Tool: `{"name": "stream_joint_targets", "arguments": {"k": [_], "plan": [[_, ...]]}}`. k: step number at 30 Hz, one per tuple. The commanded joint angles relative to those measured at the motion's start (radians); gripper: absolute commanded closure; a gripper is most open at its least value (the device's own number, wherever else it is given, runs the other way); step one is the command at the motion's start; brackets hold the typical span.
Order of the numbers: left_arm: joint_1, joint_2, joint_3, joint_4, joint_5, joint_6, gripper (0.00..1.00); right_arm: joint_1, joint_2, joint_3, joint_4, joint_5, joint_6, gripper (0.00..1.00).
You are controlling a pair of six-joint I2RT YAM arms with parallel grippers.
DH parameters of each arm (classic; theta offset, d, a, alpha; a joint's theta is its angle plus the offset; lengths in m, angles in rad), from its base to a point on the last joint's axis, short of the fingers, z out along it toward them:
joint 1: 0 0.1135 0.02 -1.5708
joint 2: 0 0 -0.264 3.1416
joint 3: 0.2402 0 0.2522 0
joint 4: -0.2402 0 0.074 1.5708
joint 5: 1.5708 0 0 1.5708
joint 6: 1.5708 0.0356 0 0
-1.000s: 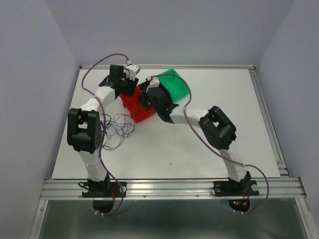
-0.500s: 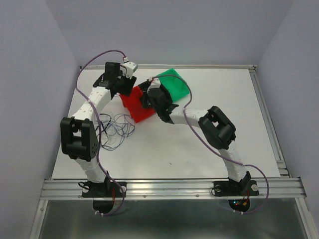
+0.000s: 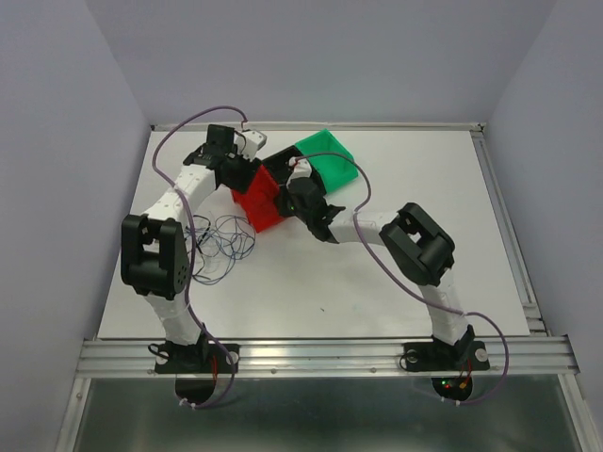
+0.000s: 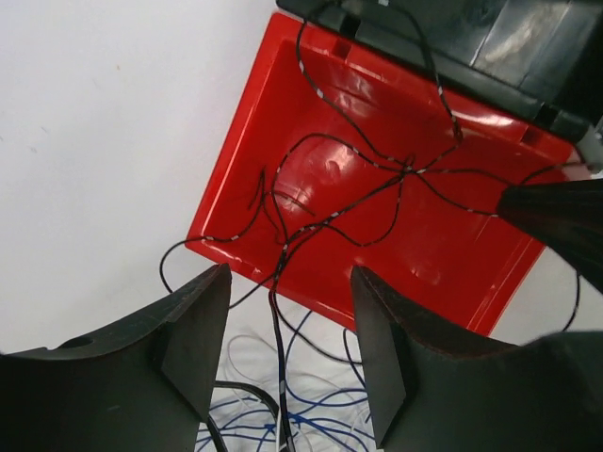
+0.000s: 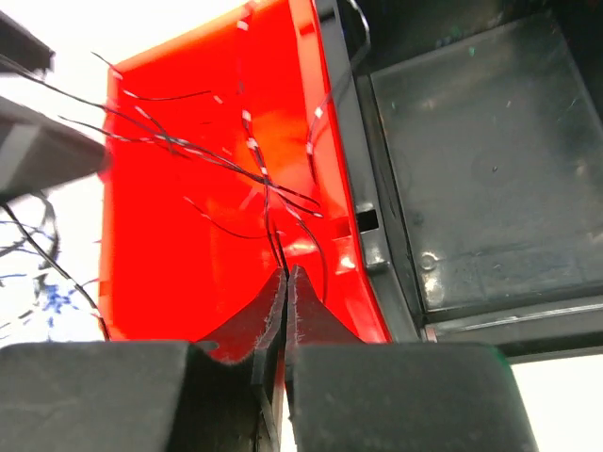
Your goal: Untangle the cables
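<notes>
A thin black cable [image 4: 407,168] lies looped inside a red bin [image 4: 443,254] and trails over its near rim down to the table. My right gripper [image 5: 286,271] is shut on this black cable [image 5: 267,188] over the bin. My left gripper [image 4: 289,282] hangs open above the bin's near edge. The black strand passes loosely between its fingers [image 4: 193,330]. Blue and whitish cables [image 4: 311,414] lie tangled on the table below. In the top view that clump [image 3: 224,240] sits left of the red bin [image 3: 256,202], and both grippers [image 3: 247,162] [image 3: 285,191] meet over the bin.
A black bin [image 5: 471,160] adjoins the red one on its far side, and a green bin [image 3: 330,155] lies behind them. The table's raised rim [image 3: 490,179] runs along the right and back. Thick purple arm cables [image 3: 184,127] arc over the left arm.
My left jaws have spread wider. The left arm swung left and came partly back toward the red bin. The right gripper stayed shut and shifted slightly.
</notes>
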Motion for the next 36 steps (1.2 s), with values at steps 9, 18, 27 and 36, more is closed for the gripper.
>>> {"name": "stream_joint_targets", "arguments": {"k": [9, 18, 27, 36], "plan": [[-0.015, 0.013, -0.023, 0.004, -0.143, 0.073, 0.35, 0.000, -0.128, 0.005, 0.095, 0.019, -0.032, 0.99], [-0.017, 0.007, -0.072, 0.021, -0.124, 0.109, 0.30, -0.023, -0.113, 0.095, 0.084, 0.030, -0.033, 0.99], [-0.029, 0.004, -0.077, 0.027, -0.095, 0.116, 0.30, -0.041, -0.053, 0.223, -0.003, 0.022, -0.021, 0.99], [-0.024, -0.070, -0.037, 0.027, 0.003, 0.090, 0.29, -0.051, 0.005, 0.214, -0.002, -0.016, 0.014, 1.00]]}}
